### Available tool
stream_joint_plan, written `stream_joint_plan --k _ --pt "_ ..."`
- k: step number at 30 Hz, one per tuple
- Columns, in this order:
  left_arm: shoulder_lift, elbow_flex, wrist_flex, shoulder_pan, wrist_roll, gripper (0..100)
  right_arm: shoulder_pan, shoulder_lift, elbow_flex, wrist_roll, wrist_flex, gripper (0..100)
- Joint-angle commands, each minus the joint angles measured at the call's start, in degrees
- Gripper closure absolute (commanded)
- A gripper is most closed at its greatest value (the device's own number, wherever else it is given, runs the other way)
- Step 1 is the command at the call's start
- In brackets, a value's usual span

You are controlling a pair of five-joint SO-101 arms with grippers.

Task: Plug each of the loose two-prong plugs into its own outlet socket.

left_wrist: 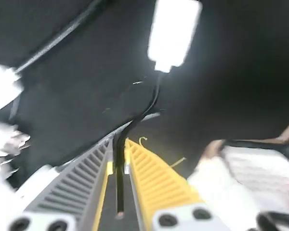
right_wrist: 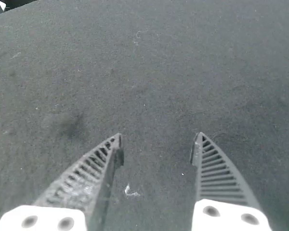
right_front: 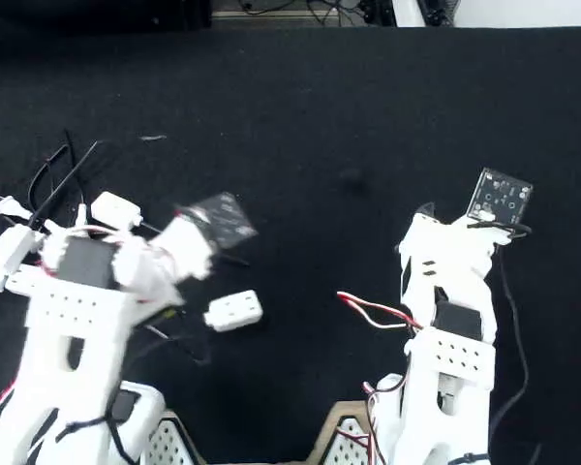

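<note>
Left gripper (left_wrist: 119, 150) clamped on the black cord (left_wrist: 151, 103), not on the white plug (left_wrist: 173, 31) at left.
I fear the plug swings and misses the socket (right_front: 234, 310) near my left arm; right gripper (right_wrist: 156, 147) hangs spread wide, empty.

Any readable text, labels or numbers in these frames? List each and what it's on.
None readable.
circuit board on an arm: marks too small to read.
white outlet block: no print visible.
white plug: no print visible.
black cord: no print visible.
</note>
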Motion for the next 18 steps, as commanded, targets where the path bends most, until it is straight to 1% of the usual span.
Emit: stream_joint_plan --k 1,4,5,8,10,11,13,16,17,18 --pt "-0.26 1.10 -8.70 -16.13 -10.02 97 1.05 -1.71 -1.54 -0.09 -1.58 77.6" --pt "-0.26 5.93 -16.88 -20.88 -13.54 96 1.05 -1.71 -1.54 -0.09 -1.58 77.6" --pt "-0.35 7.78 -18.90 -21.76 -13.89 94 1.05 -1.71 -1.54 -0.09 -1.58 77.6" --pt "-0.70 13.23 -23.47 -23.34 -13.98 82 1.05 -1.71 -1.54 -0.09 -1.58 77.6" --pt "-0.79 14.99 -25.41 -23.43 -14.07 73 1.05 -1.71 -1.54 -0.09 -1.58 77.6" --pt "-0.79 14.73 -25.67 -23.43 -13.98 71 1.05 -1.71 -1.54 -0.09 -1.58 77.6" --pt "-0.88 12.70 -26.11 -23.96 -13.98 73 1.05 -1.71 -1.54 -0.09 -1.58 77.6" --pt "-0.88 6.20 -26.11 -24.31 -13.63 77 1.05 -1.63 -1.54 -0.09 -1.58 77.6" --pt "-0.70 3.74 -26.02 -24.13 -12.04 78 1.05 -1.63 -1.54 -0.09 -1.67 77.6" --pt "-0.18 1.54 -26.02 -23.78 -8.53 78 1.05 -1.63 -1.54 -0.09 -1.67 77.6"
